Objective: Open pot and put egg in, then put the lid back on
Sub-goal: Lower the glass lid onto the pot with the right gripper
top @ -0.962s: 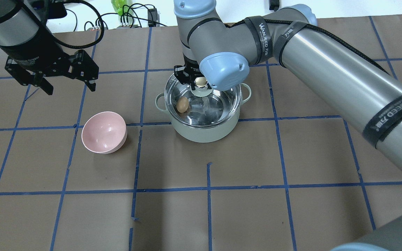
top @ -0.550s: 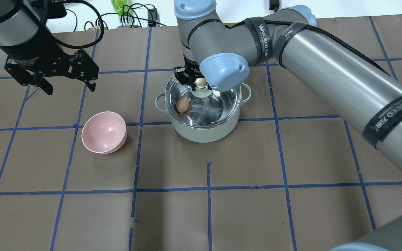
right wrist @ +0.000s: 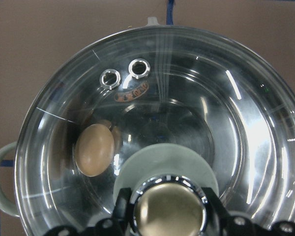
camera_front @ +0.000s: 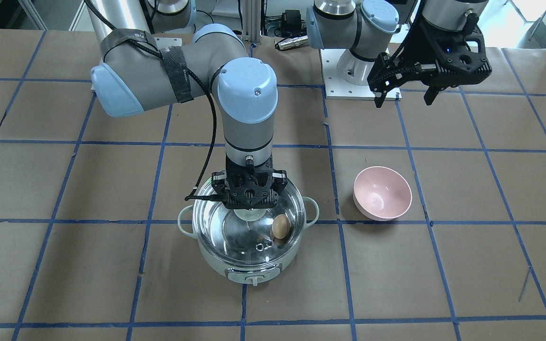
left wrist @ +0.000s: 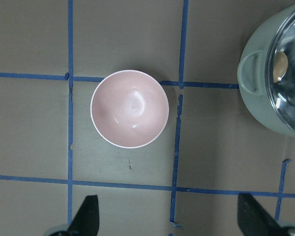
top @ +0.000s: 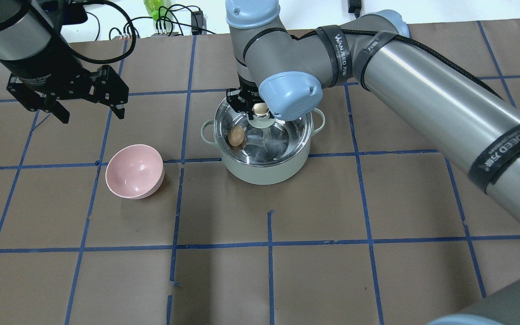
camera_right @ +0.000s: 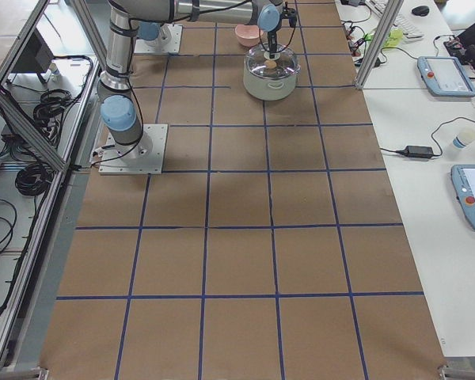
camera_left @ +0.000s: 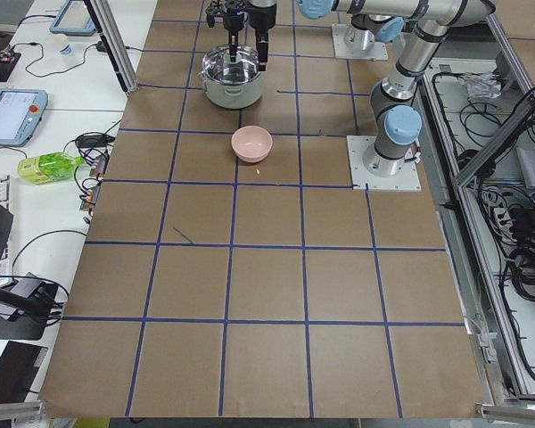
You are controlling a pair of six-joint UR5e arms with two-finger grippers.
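Observation:
The mint-white pot [top: 264, 174] stands mid-table, its control knob showing in the front view [camera_front: 254, 279]. The tan egg [top: 236, 135] lies inside it, seen through the glass in the front view [camera_front: 280, 227] and the right wrist view [right wrist: 94, 149]. The clear glass lid [right wrist: 236, 98] covers the pot and appears to rest on its rim [camera_front: 235, 239]. My right gripper [top: 260, 108] is shut on the lid's cream-gold knob [right wrist: 170, 212]. My left gripper [top: 92, 116] hangs open and empty above the table, far left of the pot.
A pink bowl [top: 134, 171] sits empty on the table left of the pot, also below my left gripper in the left wrist view [left wrist: 130, 108]. Cables and a green bottle [top: 154, 9] lie past the table's far edge.
My right arm has shifted down a little with the lid, which now sits closer on the pot. The left arm, egg and bowl have not moved.

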